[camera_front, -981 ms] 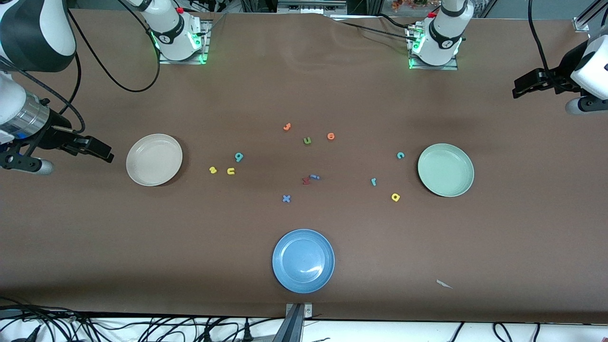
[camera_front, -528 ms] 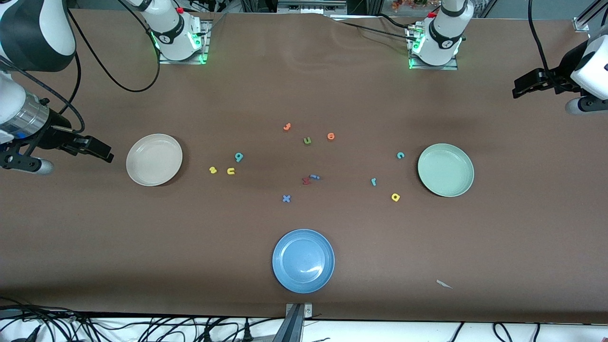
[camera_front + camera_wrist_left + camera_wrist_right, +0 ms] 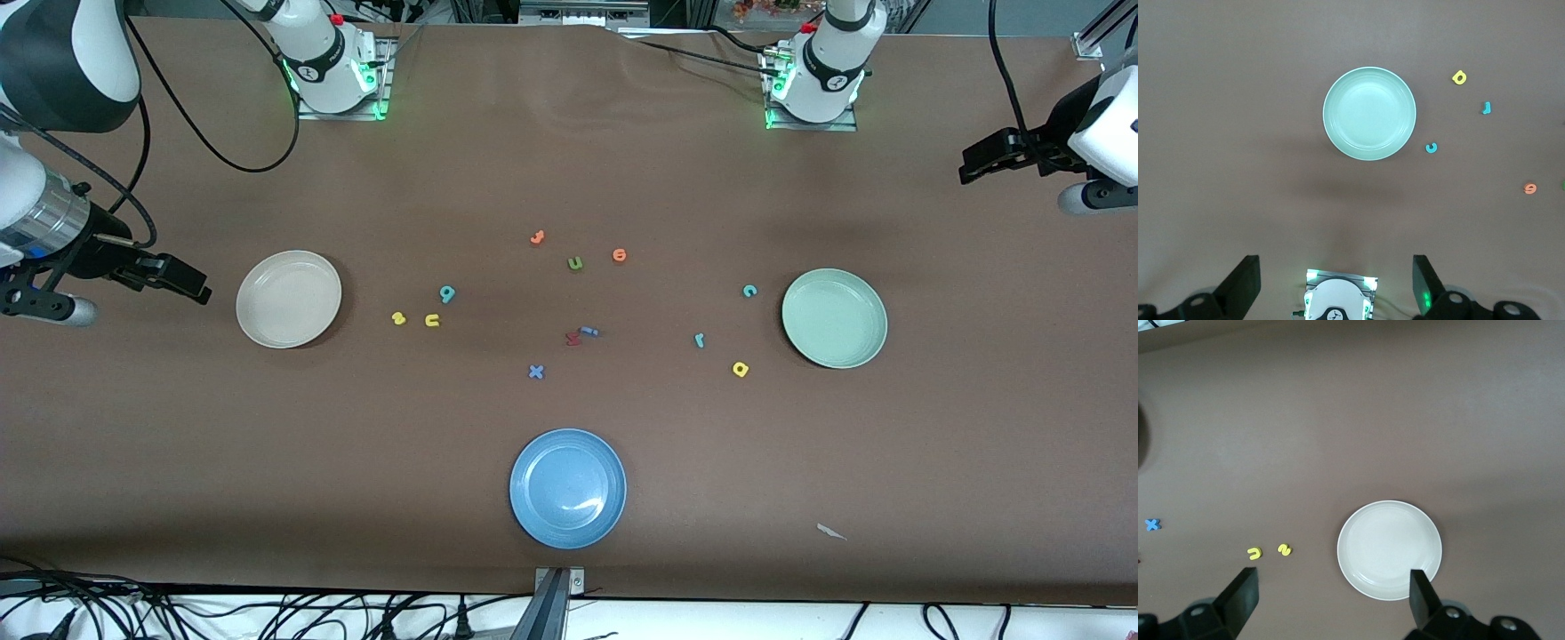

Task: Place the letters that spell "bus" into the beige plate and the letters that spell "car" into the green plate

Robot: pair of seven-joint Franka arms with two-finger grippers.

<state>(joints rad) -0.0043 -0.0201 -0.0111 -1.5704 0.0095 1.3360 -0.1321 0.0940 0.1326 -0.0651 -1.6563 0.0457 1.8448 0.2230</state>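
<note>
The beige plate (image 3: pixel 289 299) (image 3: pixel 1389 549) lies toward the right arm's end, with the teal "b" (image 3: pixel 447 293), yellow "s" (image 3: pixel 398 318) (image 3: pixel 1285 550) and yellow "u" (image 3: pixel 432 321) (image 3: pixel 1255 553) on the table beside it. Near the green plate (image 3: pixel 834 318) (image 3: pixel 1369 113) lie the teal "c" (image 3: pixel 749 291) (image 3: pixel 1431 148), teal "r" (image 3: pixel 700 340) (image 3: pixel 1485 107) and yellow "a" (image 3: pixel 741 369) (image 3: pixel 1459 77). Both plates are empty. My right gripper (image 3: pixel 182 280) (image 3: pixel 1331 587) hangs open and empty above the table's end past the beige plate. My left gripper (image 3: pixel 978 164) (image 3: pixel 1336 267) hangs open and empty above the other end.
A blue plate (image 3: pixel 567 488) sits nearest the front camera at mid-table. Loose mid-table letters: a green "u" (image 3: pixel 575 263), two orange ones (image 3: pixel 537 237) (image 3: pixel 620 256), a red and blue pair (image 3: pixel 573 338), a blue "x" (image 3: pixel 535 372). A paper scrap (image 3: pixel 831 532) lies near the front edge.
</note>
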